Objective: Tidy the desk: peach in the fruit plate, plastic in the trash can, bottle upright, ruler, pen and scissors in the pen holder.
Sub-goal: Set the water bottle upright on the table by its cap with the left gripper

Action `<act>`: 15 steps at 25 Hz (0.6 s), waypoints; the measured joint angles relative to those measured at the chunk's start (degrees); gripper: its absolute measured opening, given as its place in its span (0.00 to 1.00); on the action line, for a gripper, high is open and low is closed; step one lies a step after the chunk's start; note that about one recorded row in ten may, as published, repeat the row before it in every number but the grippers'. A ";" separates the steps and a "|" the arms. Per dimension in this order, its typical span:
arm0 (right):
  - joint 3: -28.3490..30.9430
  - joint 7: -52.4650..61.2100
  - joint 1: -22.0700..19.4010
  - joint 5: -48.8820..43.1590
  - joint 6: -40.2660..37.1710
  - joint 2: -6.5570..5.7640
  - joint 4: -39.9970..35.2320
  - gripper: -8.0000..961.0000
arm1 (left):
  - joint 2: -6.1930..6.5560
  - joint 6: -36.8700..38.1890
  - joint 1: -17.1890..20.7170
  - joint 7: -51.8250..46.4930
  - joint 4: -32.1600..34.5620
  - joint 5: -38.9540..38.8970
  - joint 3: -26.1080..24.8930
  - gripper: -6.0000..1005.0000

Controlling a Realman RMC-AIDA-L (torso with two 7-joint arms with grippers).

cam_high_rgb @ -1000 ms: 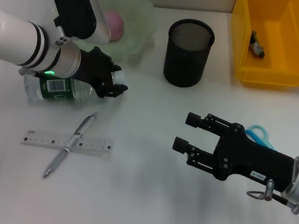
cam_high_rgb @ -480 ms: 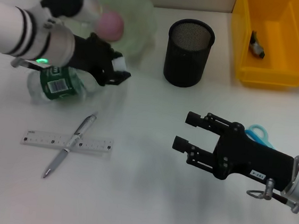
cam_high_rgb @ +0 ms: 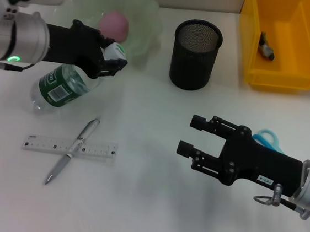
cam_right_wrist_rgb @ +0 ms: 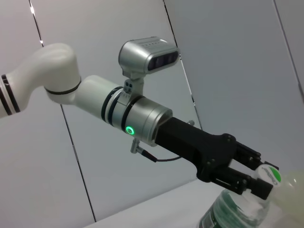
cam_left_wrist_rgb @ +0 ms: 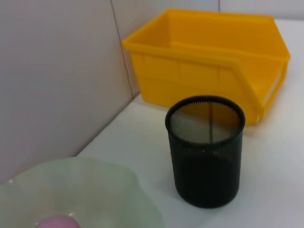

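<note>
Left gripper (cam_high_rgb: 112, 61) jaws clamped on tilted bottle (cam_high_rgb: 64, 87) neck, right gripper (cam_high_rgb: 189, 135) jaws spread, empty

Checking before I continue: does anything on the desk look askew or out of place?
The bottle is tilted, its cap clamped in the left gripper, base on the table. The pen lies crossed over the ruler. The scissors sit half hidden under the open right gripper.
</note>
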 joint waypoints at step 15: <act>-0.41 -0.13 0.09 0.00 0.00 0.09 0.95 0.71 | 0.18 0.82 5.57 1.06 1.97 -9.18 -4.06 0.47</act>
